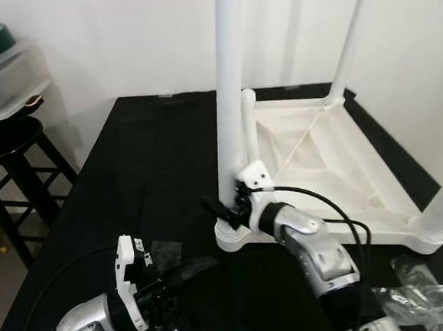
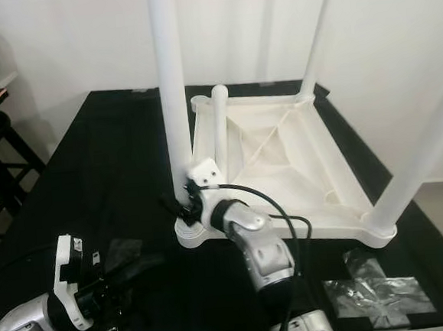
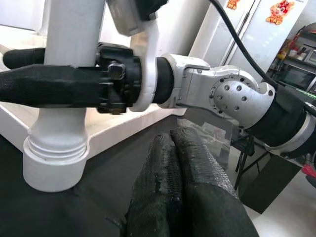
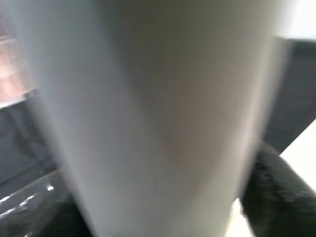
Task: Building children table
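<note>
I see the upturned table (image 1: 325,161) all white, its 4 legs white too, on a bench (image 1: 161,178) draped in black; my left end effector (image 1: 190,269) and right end effector (image 1: 223,208) are black, on silver arms

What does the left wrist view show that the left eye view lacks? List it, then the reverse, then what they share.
Left wrist view alone: the left gripper's fingers pressed together up close, and the threaded collar at the foot of the leg.

Left eye view alone: the whole upturned table on the black cloth, two more legs standing up, a loose leg lying in the tabletop, the stool and plastic wrap.

Both: the right gripper clamped round the near leg just above its socket.
</note>
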Controlling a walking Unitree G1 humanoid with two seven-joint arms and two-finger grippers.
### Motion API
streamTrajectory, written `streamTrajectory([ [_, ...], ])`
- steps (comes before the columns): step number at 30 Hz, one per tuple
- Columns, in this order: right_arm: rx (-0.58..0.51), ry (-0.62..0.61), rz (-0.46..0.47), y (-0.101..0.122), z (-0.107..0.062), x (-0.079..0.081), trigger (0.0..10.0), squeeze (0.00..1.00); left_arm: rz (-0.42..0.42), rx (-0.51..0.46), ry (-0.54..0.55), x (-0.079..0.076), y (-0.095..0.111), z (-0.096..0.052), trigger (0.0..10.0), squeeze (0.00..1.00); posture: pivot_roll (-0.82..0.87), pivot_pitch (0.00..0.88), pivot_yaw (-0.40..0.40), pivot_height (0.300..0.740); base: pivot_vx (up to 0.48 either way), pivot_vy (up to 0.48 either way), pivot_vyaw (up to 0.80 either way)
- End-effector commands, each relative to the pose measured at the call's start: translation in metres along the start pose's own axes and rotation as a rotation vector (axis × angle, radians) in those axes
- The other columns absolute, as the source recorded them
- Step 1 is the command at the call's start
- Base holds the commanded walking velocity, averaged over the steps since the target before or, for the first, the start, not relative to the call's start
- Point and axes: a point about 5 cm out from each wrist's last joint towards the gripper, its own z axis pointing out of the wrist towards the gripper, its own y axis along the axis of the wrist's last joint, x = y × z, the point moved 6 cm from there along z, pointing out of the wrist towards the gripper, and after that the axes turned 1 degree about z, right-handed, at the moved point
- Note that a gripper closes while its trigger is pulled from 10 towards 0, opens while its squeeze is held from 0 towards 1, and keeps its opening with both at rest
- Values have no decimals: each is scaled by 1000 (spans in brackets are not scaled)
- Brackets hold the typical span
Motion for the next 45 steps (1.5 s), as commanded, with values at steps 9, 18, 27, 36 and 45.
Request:
streamTrajectory([
  [9,52,366,-240,21,-5,18,10000,0,-2,15,3,2,-4,0,10000,0,-7,34,-7,740,0,0,0],
  [18,68,508,-265,40,-1,3,10000,0,7,30,5,2,-6,-2,10000,0,16,27,-3,740,0,0,0],
  [27,80,552,-247,47,-3,-7,3686,0,11,36,8,0,-7,-2,10000,0,27,32,-5,740,0,0,0],
  [36,83,568,-232,39,-11,-12,0,0,11,35,6,0,-6,-1,10000,0,22,39,2,740,0,0,0],
  [45,80,384,-240,23,-10,-22,0,0,10,31,5,-1,-5,-2,10000,0,14,52,-3,740,0,0,0],
])
